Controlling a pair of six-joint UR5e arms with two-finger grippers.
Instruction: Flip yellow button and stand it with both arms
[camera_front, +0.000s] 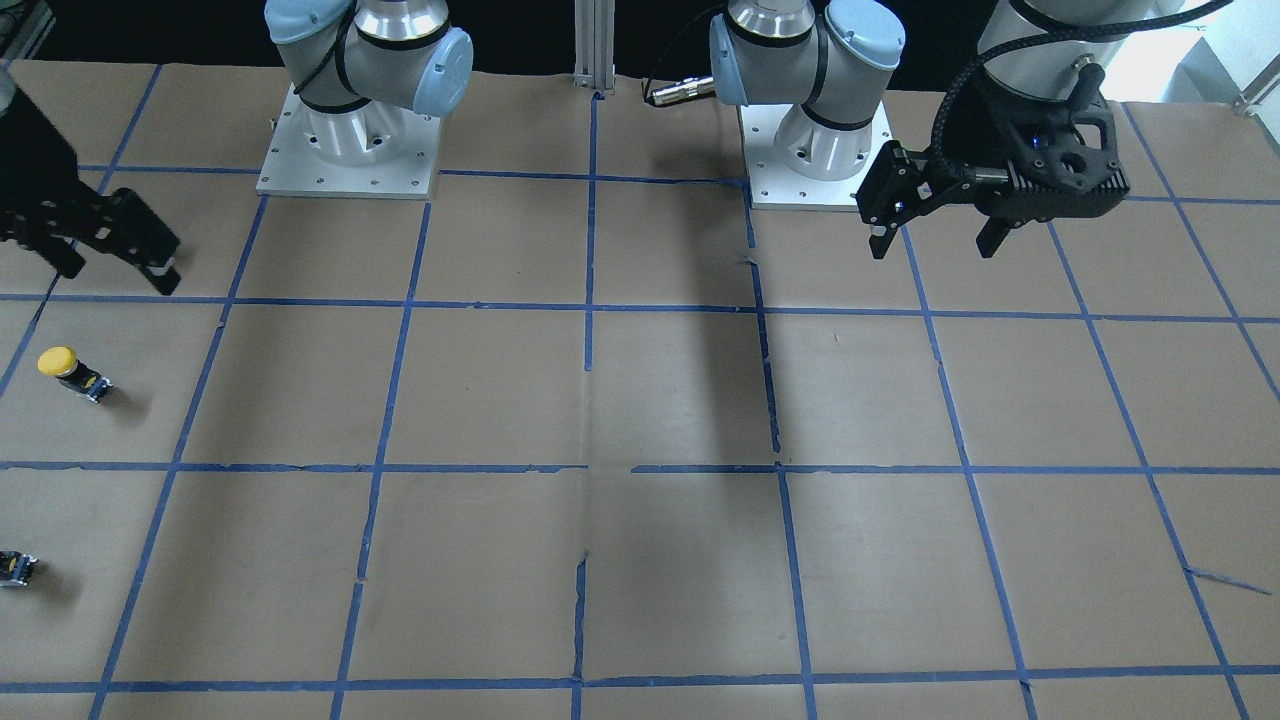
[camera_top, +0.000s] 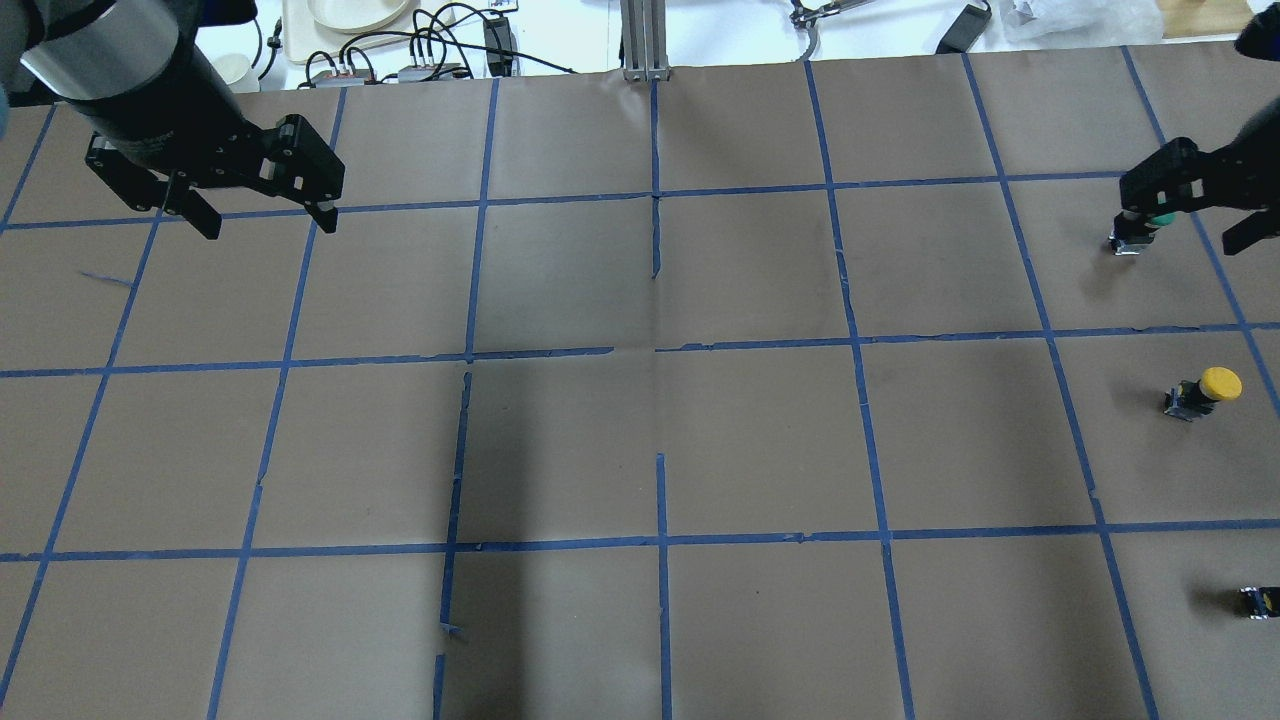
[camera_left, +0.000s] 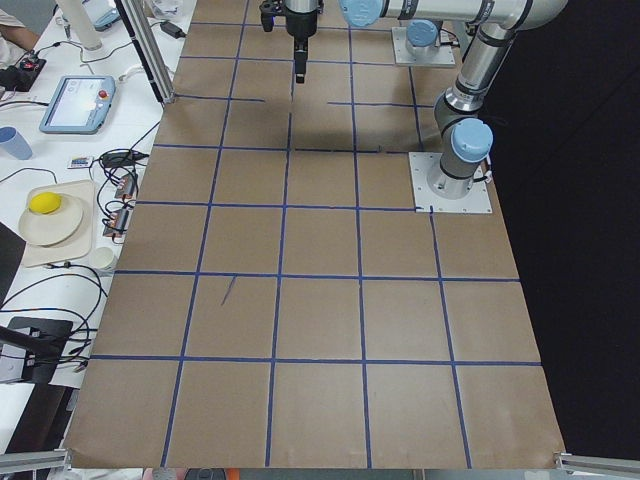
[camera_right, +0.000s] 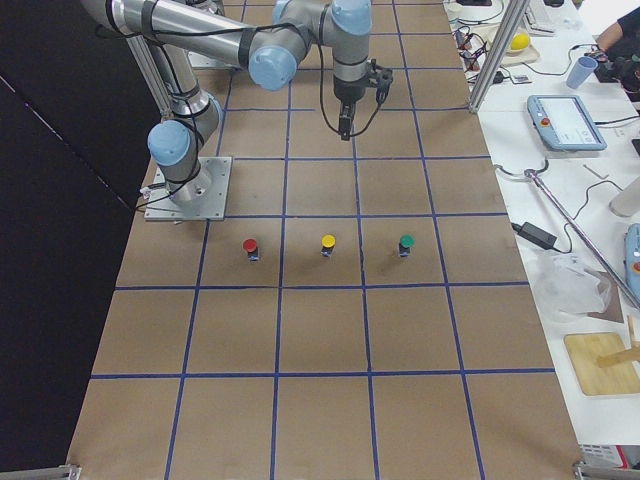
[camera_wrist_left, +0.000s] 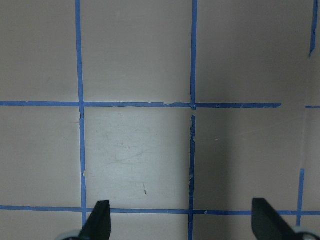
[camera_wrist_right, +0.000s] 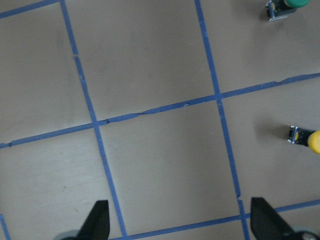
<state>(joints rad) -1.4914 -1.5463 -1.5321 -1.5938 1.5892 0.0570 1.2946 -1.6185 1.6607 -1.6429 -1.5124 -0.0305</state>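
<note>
We have the yellow button well in from the tabletop's edge on the robot's right side, roughly midway between the robot's edge and the operators' edge. From the overhead view it seems tipped, yellow cap pointing toward that right edge and black body trailing inward, though the side view leaves this less sure. The right gripper hangs close by, on the button's inner side, toward the table's middle, fingers spread wide and empty. The left gripper hovers well apart on the opposite side, fingers also wide. So we judge the right arm much the nearer, needing to move out toward the robot's right.
</note>
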